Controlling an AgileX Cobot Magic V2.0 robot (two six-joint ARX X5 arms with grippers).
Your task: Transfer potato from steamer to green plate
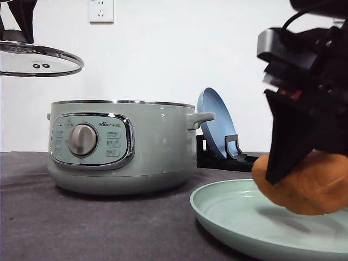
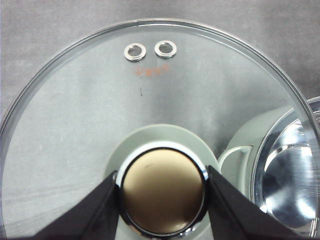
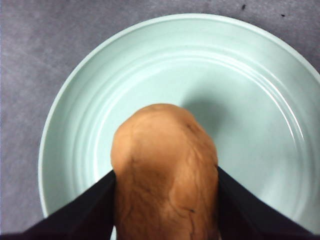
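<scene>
The orange-brown potato (image 1: 312,185) (image 3: 165,170) hangs just above the pale green plate (image 1: 234,217) (image 3: 250,95), with my right gripper (image 1: 296,163) (image 3: 165,200) shut on it. The sage-green steamer (image 1: 147,147) stands open at the left-centre of the table; its shiny inside (image 2: 290,180) shows in the left wrist view. My left gripper (image 2: 162,192) is shut on the knob of the glass lid (image 1: 38,58) (image 2: 150,100), holding it up in the air to the left of the steamer.
A blue plate (image 1: 217,125) stands on edge in a black rack (image 1: 225,157) behind the steamer's right handle. The table is dark grey (image 1: 81,228). A white wall with a socket (image 1: 101,11) is behind.
</scene>
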